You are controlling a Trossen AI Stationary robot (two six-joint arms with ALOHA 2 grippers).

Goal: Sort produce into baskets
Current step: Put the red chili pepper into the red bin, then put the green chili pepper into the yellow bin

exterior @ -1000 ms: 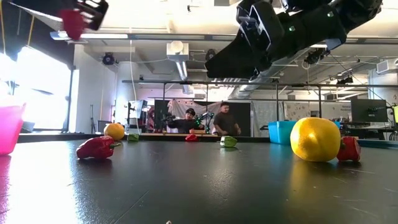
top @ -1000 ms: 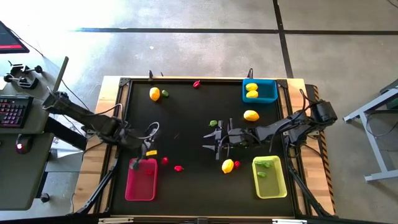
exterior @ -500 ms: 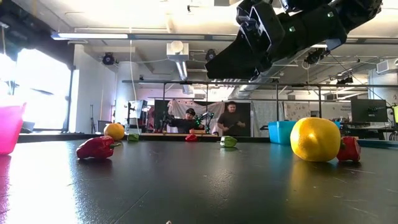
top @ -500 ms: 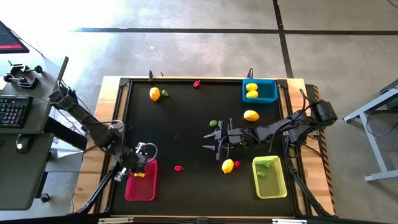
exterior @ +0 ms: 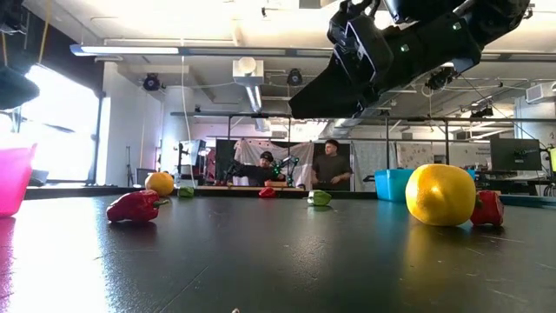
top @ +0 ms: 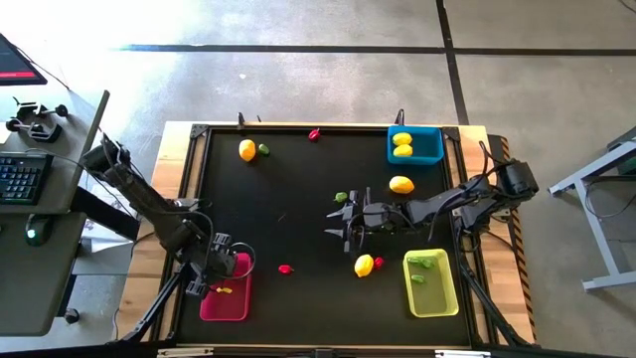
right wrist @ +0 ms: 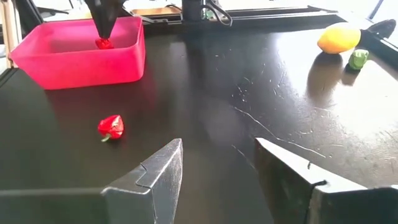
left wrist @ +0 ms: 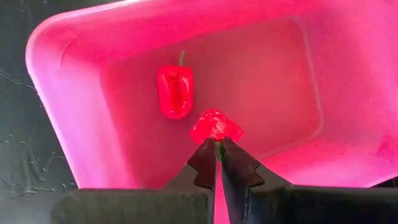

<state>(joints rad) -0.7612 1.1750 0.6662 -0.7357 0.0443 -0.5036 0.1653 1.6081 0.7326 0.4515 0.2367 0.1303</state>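
Left gripper: fingers together on a small red piece, held over the pink basket at the tabletop's front-left corner.
Pink basket: another red piece lies inside.
Right gripper: fingers apart, empty, above mid-tabletop.
Loose produce: red piece, lemon.
Right side: yellow-green basket, blue basket.

My overhead camera looks straight down; the low one sits level on the tabletop. My left wrist camera hangs close over the pink basket, which my right wrist camera also sees, from farther off.
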